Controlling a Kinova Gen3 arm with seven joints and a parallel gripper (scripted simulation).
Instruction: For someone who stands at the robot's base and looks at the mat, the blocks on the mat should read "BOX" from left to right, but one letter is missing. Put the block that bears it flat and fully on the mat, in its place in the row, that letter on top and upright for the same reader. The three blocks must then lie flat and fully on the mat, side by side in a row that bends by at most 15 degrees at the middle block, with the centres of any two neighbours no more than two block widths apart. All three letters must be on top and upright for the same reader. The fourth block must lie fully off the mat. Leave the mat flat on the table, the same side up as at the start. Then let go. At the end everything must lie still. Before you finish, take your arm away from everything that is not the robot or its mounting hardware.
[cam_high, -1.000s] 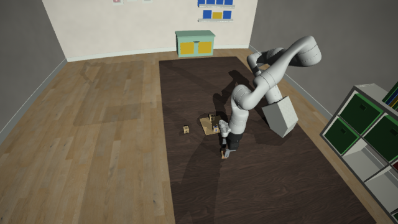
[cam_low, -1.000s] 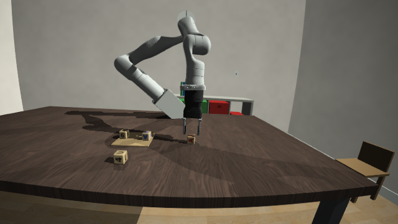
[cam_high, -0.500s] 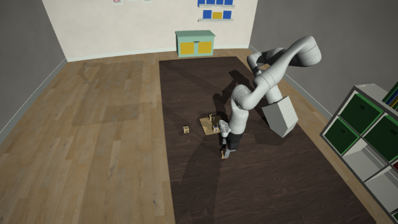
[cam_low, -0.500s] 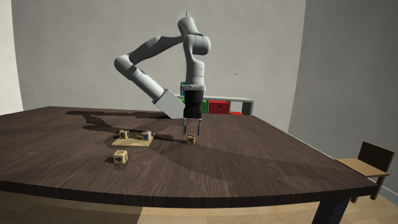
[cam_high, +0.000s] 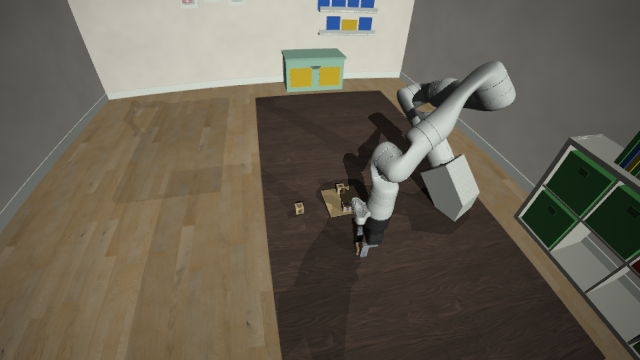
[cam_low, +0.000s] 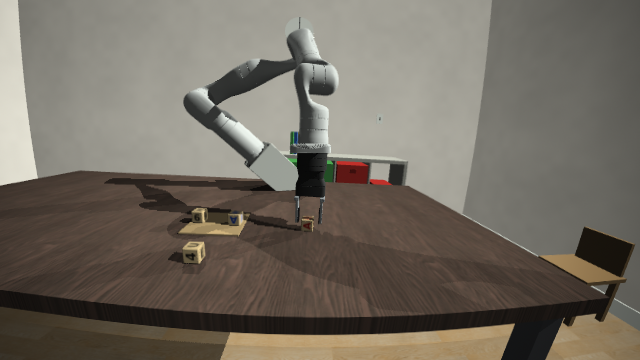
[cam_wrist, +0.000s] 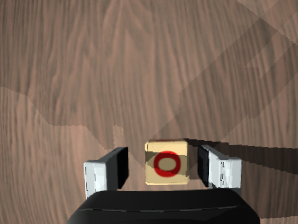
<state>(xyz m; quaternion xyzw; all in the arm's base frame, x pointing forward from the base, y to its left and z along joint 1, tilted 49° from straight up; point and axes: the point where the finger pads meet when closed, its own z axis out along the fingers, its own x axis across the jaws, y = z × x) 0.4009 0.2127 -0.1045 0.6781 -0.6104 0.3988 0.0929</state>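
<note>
The claw (cam_low: 309, 218) hangs vertically over the dark wooden surface (cam_low: 380, 250), its fingers fully spread and gripping nothing, straddling a small wooden block (cam_low: 307, 224) that rests on the surface to the right of the tan mat (cam_low: 212, 229) and off it. In the wrist view this block (cam_wrist: 165, 163) shows a red O on its top face and sits between the two fingers, nearer the right one, with visible gaps on both sides (no contact is evident). A red character marks its near side in the exterior view. Two further blocks stand on the far part of the mat: the left one (cam_low: 199, 215) with a dark mark on its near face, the right one (cam_low: 235, 218) with a blue mark. A fourth block (cam_low: 193, 252) bearing a dark "4" lies on the surface nearer the viewer, apart from the mat.
</note>
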